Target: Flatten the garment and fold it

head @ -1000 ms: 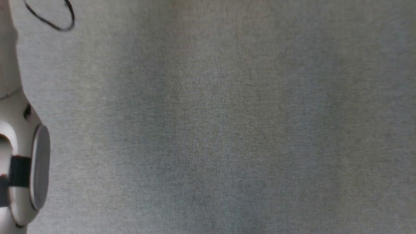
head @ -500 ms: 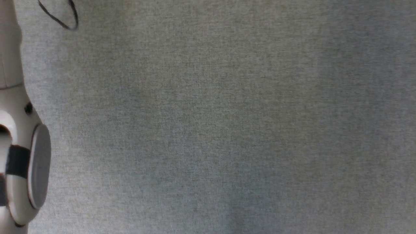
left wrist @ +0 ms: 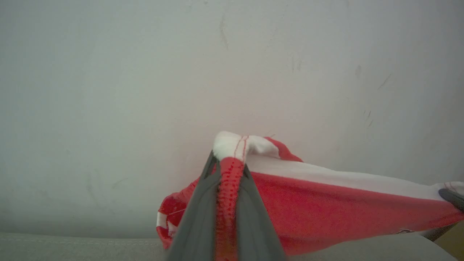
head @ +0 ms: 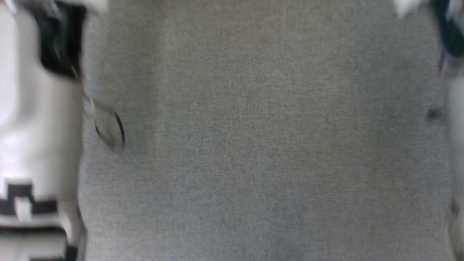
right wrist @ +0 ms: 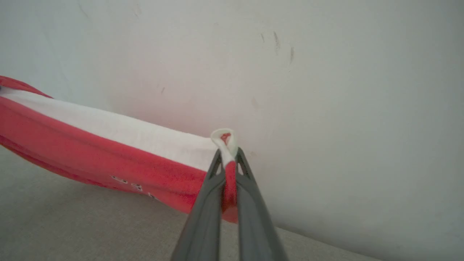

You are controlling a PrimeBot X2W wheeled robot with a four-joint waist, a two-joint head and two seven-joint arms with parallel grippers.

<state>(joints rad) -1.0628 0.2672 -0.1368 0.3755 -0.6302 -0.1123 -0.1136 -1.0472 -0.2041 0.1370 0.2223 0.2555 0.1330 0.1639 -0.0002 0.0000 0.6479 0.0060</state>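
Red shorts (left wrist: 326, 206) with a white stripe hang stretched between the left gripper (left wrist: 228, 168) and right gripper (right wrist: 225, 161), each clamped on a bunched edge.

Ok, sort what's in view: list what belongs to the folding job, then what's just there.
Job:
- red garment, held at both ends
- left tool, shut on it
- right tool, shut on it

Just there:
- grey fabric surface
- pale wall
- thin dark loop, too blurred to name
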